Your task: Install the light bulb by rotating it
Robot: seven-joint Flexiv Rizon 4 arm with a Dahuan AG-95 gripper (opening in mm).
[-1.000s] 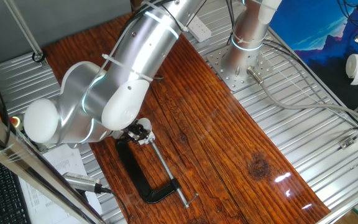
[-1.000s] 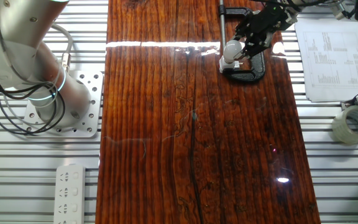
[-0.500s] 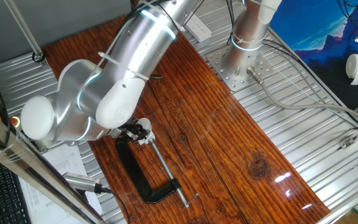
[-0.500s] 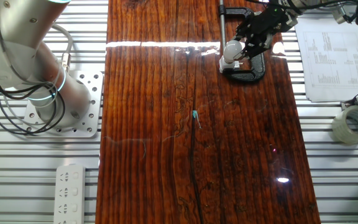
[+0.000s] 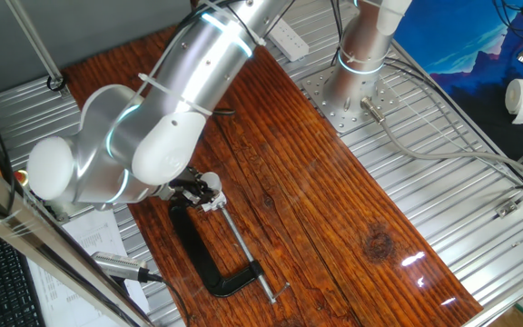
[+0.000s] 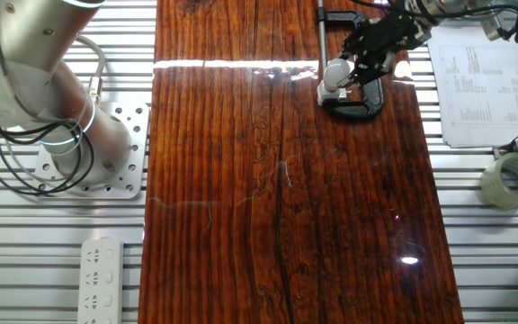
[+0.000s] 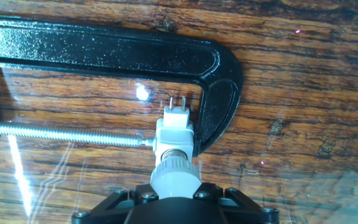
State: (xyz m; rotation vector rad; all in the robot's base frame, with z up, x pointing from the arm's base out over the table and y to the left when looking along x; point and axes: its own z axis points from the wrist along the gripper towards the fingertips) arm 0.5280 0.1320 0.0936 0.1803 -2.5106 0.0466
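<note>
The light bulb (image 7: 174,176) is seen in the hand view directly ahead of the gripper (image 7: 174,198), on the gripper's own axis. Its pale rounded head is nearest the camera, and its silvery screw base is entered into the white socket block (image 7: 174,133) just beyond. The gripper comes in at a tilt, but the bulb's long axis is lined up with the socket, so the coming rotation is judged to be a pure twist about that line, with no sideways correction needed.

The socket block is pinched between the screw tip and the curved end of the black C-clamp (image 7: 224,93), which lies flat on the wooden board (image 6: 241,198). Two metal prongs are seen sticking out of the far end of the socket.

Gripper state: the fingertips are hidden below the frame edge in the hand view and are too small to read in the fixed views. The dark fingers (image 6: 367,56) sit right at the bulb (image 6: 334,72), but whether they are clamped on it cannot be told.

Thread engagement is partly visible; how far the bulb is seated cannot be judged.

Risk: any tilt off-axis during the twist is likely to bind the thread.
</note>
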